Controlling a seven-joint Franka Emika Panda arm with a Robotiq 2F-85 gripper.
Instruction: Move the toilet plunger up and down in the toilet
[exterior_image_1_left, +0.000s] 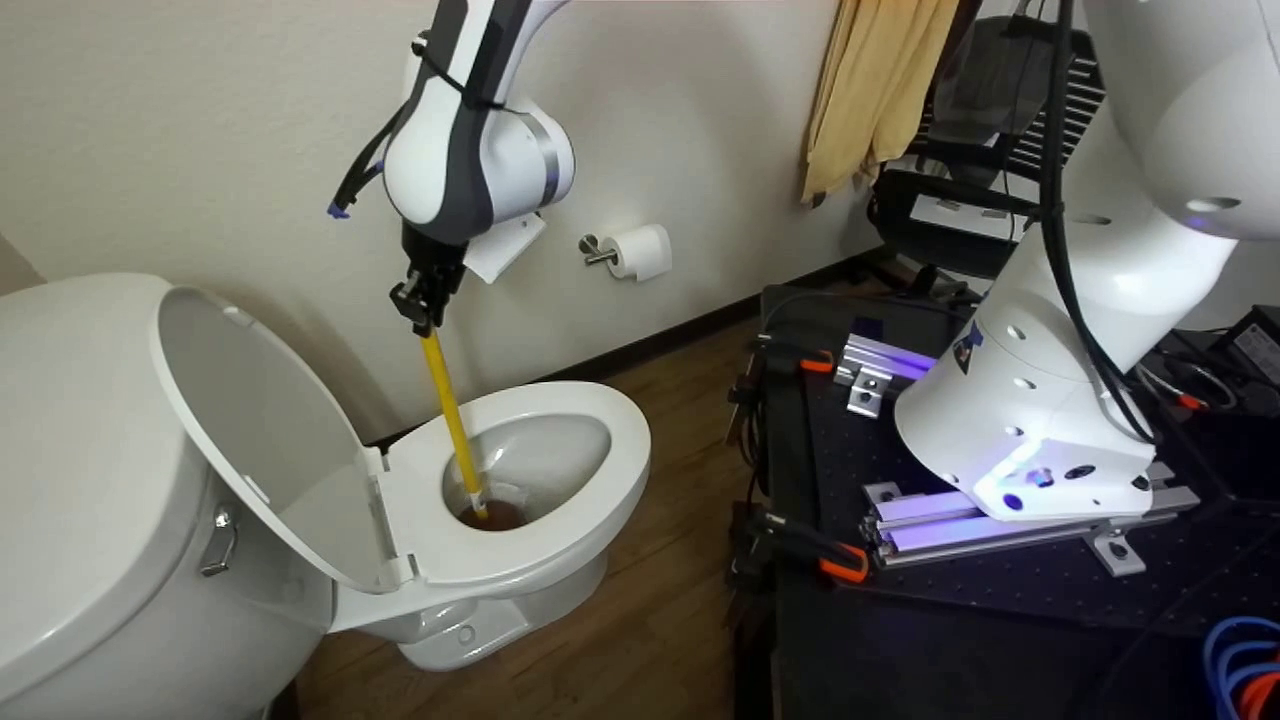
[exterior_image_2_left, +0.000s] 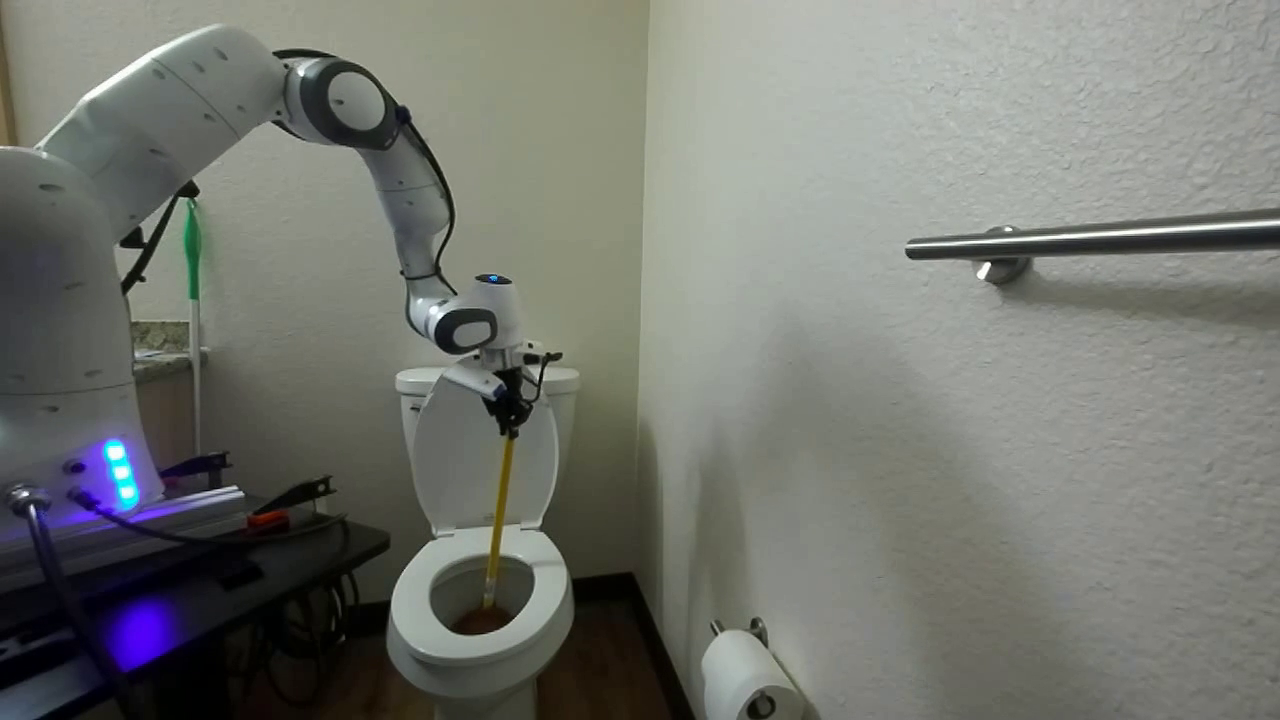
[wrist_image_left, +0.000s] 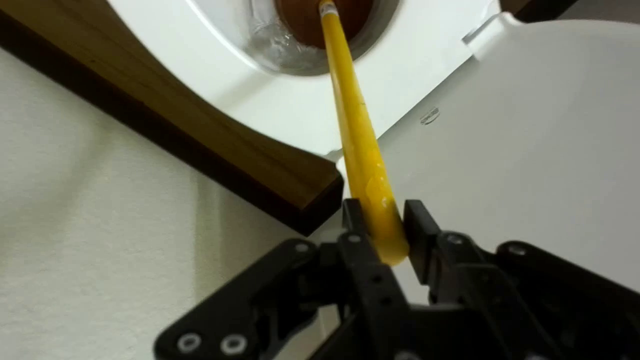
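My pincer (wrist_image_left: 384, 220) is pinching the toilet plunger (exterior_image_1_left: 450, 415) right by the top of its yellow handle (exterior_image_2_left: 500, 520); the butt end (wrist_image_left: 390, 247) pokes only a little way back between the fingertips (wrist_image_left: 420, 235). The reddish-brown cup (exterior_image_1_left: 503, 516) is down inside the toilet (exterior_image_2_left: 470, 680); in an exterior view it sits toward the near left within the seat (exterior_image_1_left: 630, 450), the handle's top leaning left.

That short hold is my worry. If the cup seals and sucks on the upstroke, I'd expect the handle to pull out of my grip; if I push hard, it may creep up through the pincer or pivot. The tilt adds to it: a strictly vertical stroke could scrape the handle along the seat, and I can't tell whether the two touch. In an exterior view the raised lid (exterior_image_2_left: 455, 460) stands on the far side, near the pincer, so drifting that way could knock it.
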